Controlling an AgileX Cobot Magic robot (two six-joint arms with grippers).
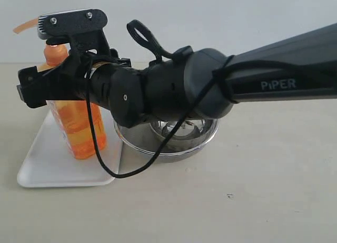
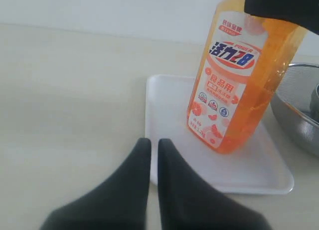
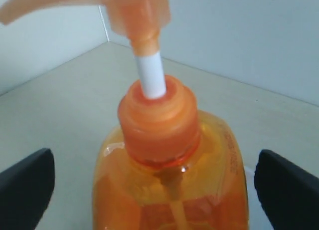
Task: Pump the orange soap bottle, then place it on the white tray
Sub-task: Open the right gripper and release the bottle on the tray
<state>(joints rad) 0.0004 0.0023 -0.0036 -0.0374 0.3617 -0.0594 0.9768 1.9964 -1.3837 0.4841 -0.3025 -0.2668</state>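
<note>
Orange soap bottle (image 1: 79, 132): tall, clear-orange plastic, pump head on a white stem; its base sits on the flat white rectangular tray (image 1: 47, 166), beside the round steel mesh strainer bowl (image 1: 174, 145).
Right gripper (image 3: 157, 187): fingers wide apart, straddling the bottle's shoulder, touching neither side.
Left gripper (image 2: 153, 155): fingers pressed together on nothing, near the tray's edge.
Handling: it looks well filled, so expect weight; smooth walls may slip and flex.
Hold: take the flat sides below the shoulder, never the thin stem.

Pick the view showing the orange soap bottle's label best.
Left wrist view: the orange soap bottle faces it, label readable. Exterior view: the arm hides most of it. Right wrist view: only neck and pump.
</note>
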